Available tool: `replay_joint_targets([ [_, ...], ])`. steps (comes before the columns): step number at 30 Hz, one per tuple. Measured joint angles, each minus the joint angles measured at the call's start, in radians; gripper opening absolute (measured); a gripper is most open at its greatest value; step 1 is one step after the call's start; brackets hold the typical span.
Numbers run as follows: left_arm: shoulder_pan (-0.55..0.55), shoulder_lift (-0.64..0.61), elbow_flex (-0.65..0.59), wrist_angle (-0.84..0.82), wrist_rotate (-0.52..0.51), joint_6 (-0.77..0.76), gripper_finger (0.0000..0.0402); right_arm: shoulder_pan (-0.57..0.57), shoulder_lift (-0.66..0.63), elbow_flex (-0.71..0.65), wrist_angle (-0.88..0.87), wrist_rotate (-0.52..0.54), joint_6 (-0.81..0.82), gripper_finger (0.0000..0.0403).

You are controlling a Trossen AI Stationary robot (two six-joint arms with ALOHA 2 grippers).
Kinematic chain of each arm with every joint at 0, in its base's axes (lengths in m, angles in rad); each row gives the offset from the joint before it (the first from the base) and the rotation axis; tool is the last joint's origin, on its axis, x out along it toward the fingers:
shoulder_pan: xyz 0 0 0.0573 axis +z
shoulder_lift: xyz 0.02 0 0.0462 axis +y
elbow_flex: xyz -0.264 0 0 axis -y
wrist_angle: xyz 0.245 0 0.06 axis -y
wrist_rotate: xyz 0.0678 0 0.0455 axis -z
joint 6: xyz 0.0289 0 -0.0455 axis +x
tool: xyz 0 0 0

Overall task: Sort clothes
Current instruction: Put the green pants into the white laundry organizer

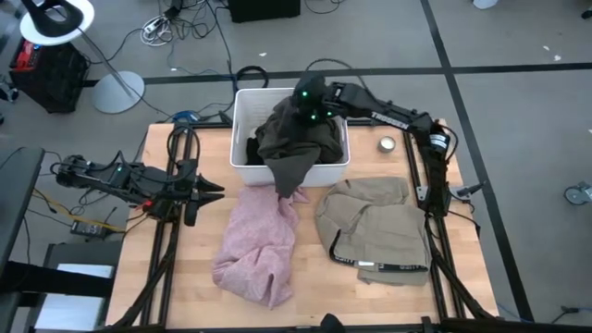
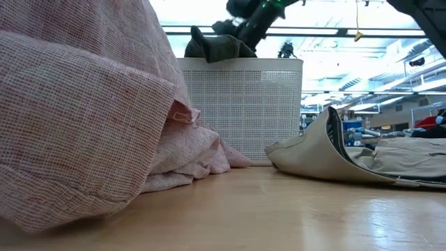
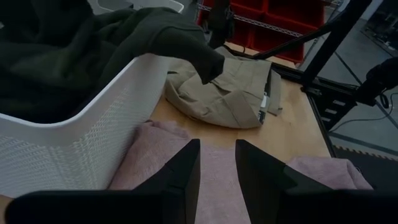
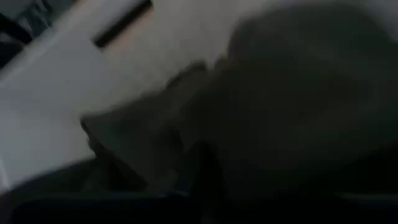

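Observation:
An olive-brown garment (image 1: 294,139) lies heaped in the white bin (image 1: 242,102), and one end (image 1: 289,176) hangs over the bin's near wall; it also shows in the left wrist view (image 3: 93,50). My right gripper (image 1: 307,106) is above the heap at the bin's far side. A pale pink garment (image 1: 257,242) lies crumpled on the table in front of the bin. A grey-beige garment (image 1: 375,227) lies folded to its right. My left gripper (image 3: 217,165) is open and empty at the table's left (image 1: 211,190), pointing toward the pink garment. No teal-blue garment shows.
A small round object (image 1: 387,143) lies on the table right of the bin. The arms' dark frame rails (image 1: 171,240) run along the table's left and right sides. Bare wood (image 1: 319,287) shows between the two garments, near the front edge.

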Motion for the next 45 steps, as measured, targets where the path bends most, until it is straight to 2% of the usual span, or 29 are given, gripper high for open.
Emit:
replay_joint_targets([
  [6,0.0,0.0,0.0,0.016,0.011,0.0,0.0106,-0.02,0.019,-0.001,-0.019,-0.123,0.031,0.0162],
  [10,0.0,0.0,0.0,0.016,0.011,-0.007,0.0106,-0.039,-0.014,-0.001,-0.02,-0.203,0.039,0.0189],
  [18,0.0,0.0,0.0,0.013,0.011,-0.013,0.0106,-0.038,-0.128,0.002,-0.011,-0.137,0.05,0.019],
  [23,0.0,0.0,0.0,0.007,0.011,-0.013,0.0106,-0.004,-0.15,0.002,-0.01,-0.156,0.053,0.0158],
  [26,0.0,0.0,0.0,0.004,0.011,-0.011,0.0106,0.026,-0.141,0.002,-0.016,-0.166,0.042,0.0106],
  [29,0.0,0.0,0.0,0.005,0.011,-0.001,0.0106,0.059,-0.106,0.003,-0.014,-0.174,0.025,0.0035],
  [31,0.0,0.0,0.0,0.006,0.011,-0.001,0.0106,0.075,-0.077,0.001,-0.023,-0.176,0.015,0.0011],
  [38,0.0,0.0,0.0,0.006,0.011,-0.015,0.0106,0.084,0.041,0.001,-0.095,-0.175,0.021,0.0003],
  [45,0.0,0.0,0.0,0.007,0.011,-0.016,0.0106,0.058,0.171,0.002,-0.08,-0.206,0.009,0.0003],
])
